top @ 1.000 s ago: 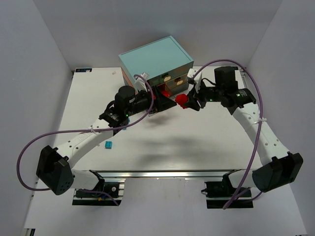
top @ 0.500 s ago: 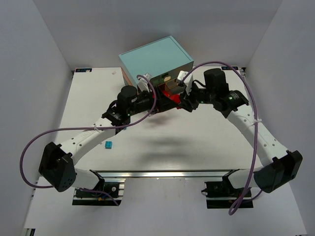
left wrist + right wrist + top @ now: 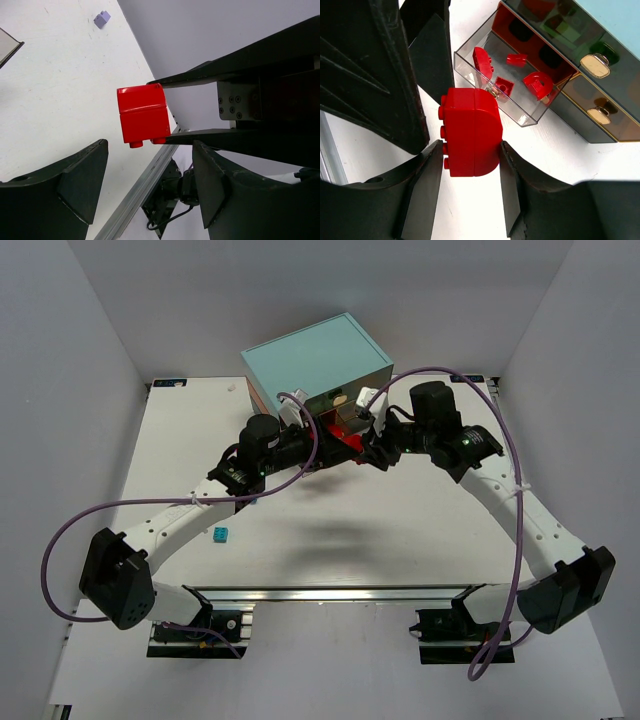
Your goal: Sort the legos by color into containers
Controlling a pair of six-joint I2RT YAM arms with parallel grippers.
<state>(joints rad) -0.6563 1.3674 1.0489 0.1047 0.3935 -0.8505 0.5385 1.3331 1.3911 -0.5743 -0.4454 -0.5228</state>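
While the red brick [image 3: 470, 132] sat clamped in the right gripper [image 3: 470, 150] just short of the open drawer [image 3: 462, 62] of red pieces [image 3: 537, 82], release called for carrying it above the drawer, then parting the fingers. The left gripper [image 3: 150, 155], spread wide and empty, crowded brick and drawer. A cyan brick [image 3: 220, 534] and a lilac brick [image 3: 102, 19] lay well apart on the table [image 3: 400, 540].

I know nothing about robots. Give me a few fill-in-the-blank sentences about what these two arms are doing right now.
1. The ___ hand is shut on the red lego.
2. The pieces lying in the pulled-out drawer are all ___.
3. The left hand is ___ and holds nothing.

Missing words: right; red; open.
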